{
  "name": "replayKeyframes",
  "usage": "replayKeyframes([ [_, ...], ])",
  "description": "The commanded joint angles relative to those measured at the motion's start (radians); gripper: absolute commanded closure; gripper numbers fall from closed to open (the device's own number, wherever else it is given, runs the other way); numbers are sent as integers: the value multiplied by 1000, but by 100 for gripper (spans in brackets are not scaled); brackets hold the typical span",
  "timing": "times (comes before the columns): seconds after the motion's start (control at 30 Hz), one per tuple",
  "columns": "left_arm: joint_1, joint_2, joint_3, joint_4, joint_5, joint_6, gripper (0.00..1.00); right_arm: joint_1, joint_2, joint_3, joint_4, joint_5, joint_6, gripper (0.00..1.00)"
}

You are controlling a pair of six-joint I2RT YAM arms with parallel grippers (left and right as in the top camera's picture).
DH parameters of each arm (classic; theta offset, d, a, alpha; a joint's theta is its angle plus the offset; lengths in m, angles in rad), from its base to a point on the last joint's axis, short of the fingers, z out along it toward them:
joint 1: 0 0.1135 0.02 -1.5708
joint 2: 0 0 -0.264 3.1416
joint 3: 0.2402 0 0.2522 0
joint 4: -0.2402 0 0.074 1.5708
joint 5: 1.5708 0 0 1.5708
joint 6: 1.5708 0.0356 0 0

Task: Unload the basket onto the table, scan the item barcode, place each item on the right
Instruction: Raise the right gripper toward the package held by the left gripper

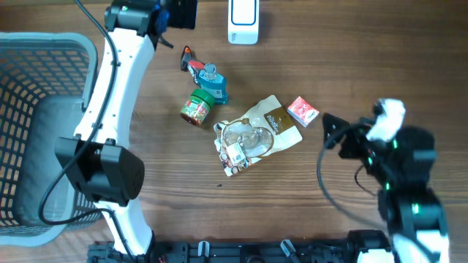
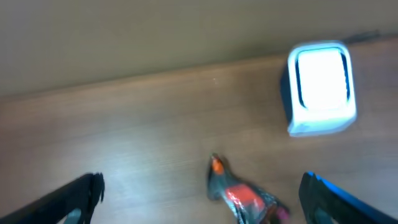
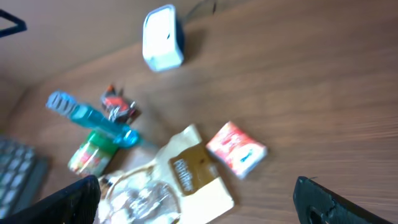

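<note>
White arm (image 1: 110,95) fills the overhead foreground; its left tool (image 1: 175,14) hangs beside the scanner (image 1: 243,22), with a wrapper (image 1: 191,62) near it. From the left wrist, that tool's fingers stand wide apart and empty, the wrapper lying loose on the worktop (image 2: 124,124) between them, the scanner ahead to the right. From the right wrist, the right tool (image 3: 196,193), also apart and empty, looks down on a box (image 3: 236,149) and a bag (image 3: 186,174). Nothing is held to the scanner, so picking up and scanning seem left to do.

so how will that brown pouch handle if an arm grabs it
The pouch lies flat and crinkled, so it would likely flop and sag if gripped by one edge. Its glossy clear window looks slippery. Loose contents seen through it would probably shift as it lifts.
</note>
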Motion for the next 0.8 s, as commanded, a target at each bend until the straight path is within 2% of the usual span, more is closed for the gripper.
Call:
replayKeyframes([
  [0.0, 11, 10, 0, -106, 87, -6, 0, 4, 131, 47, -10, -254, -11, 0],
  [0.03, 13, 11, -1, -131, 88, -39, 0, 4, 166, 47, -9, -303, -11, 0],
  [0.2, 51, 18, -50, -129, 156, -493, 0, 4, 324, 46, 22, -395, -4, 0],
  [0.3, 55, 36, -91, -112, 158, -736, 0, 4, 391, 46, 32, -431, -14, 0],
  [0.33, 50, 43, -104, -108, 158, -784, 0, 4, 406, 46, 29, -437, -14, 0],
  [0.53, 5, 101, -184, -24, 158, -883, 0, 4, 428, 46, 26, -438, -16, 0],
  [0.77, -14, 202, -195, 19, 158, -1041, 0, 4, 428, 46, 6, -438, -41, 1],
])
